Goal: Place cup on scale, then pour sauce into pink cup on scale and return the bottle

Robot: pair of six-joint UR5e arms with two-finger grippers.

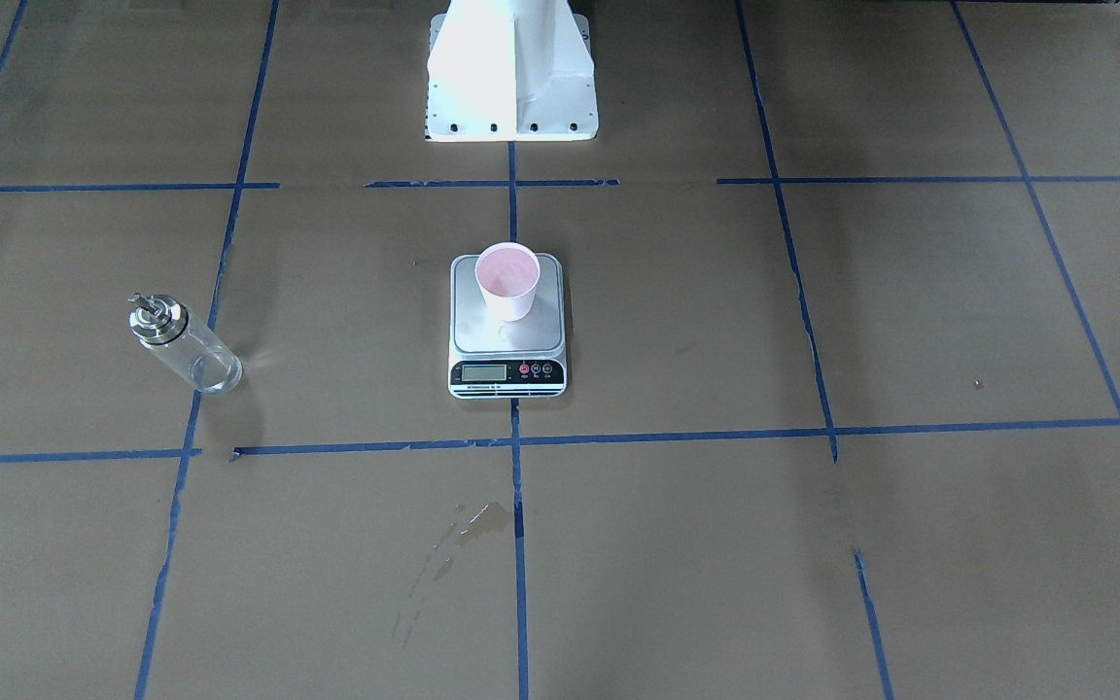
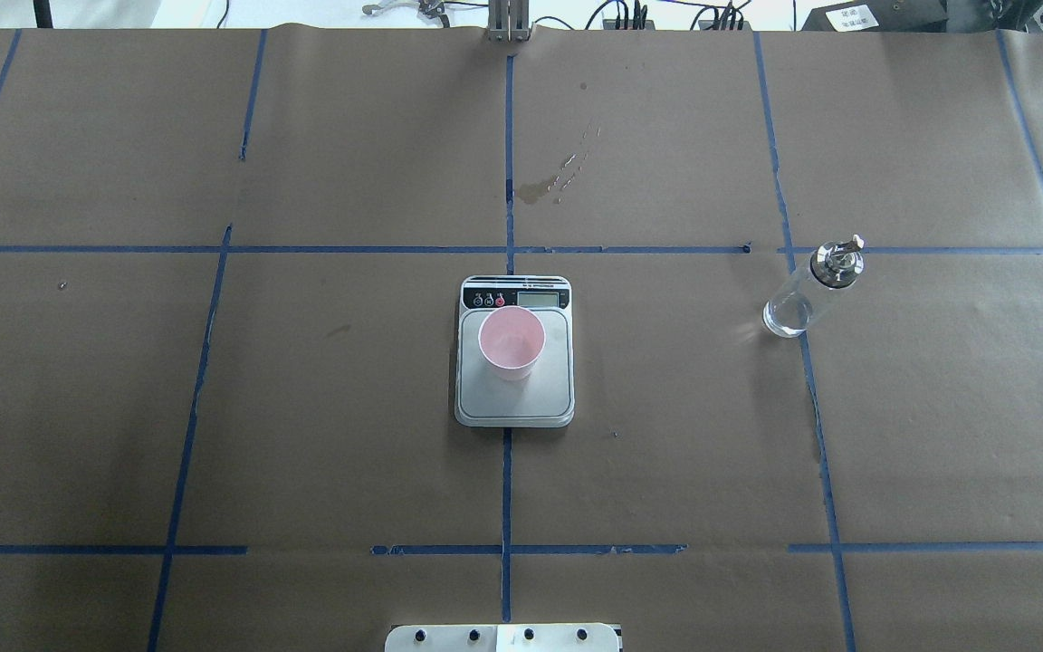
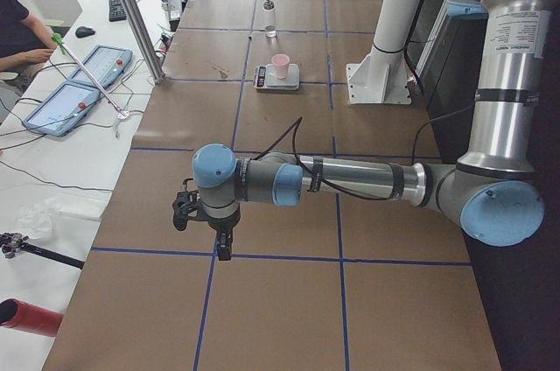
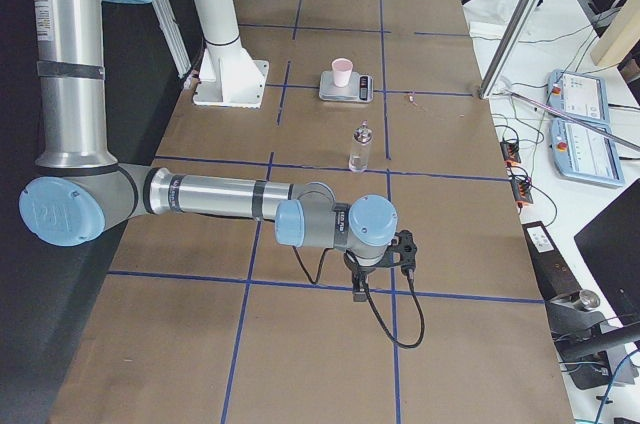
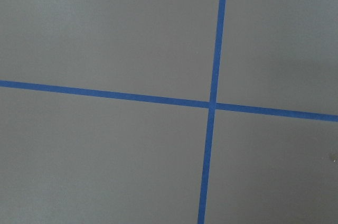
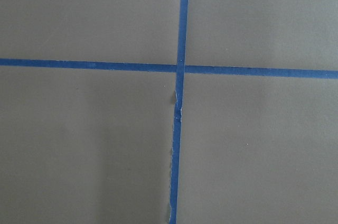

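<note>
Overhead exterior: scale lettering too small

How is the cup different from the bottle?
The cup is pink inside and white outside; the bottle is clear glass. The cup has a wide open top; the bottle ends in a small metal spout. The cup sits on the scale; the bottle stands on the table, off to the robot's right. Both stand upright.
</note>
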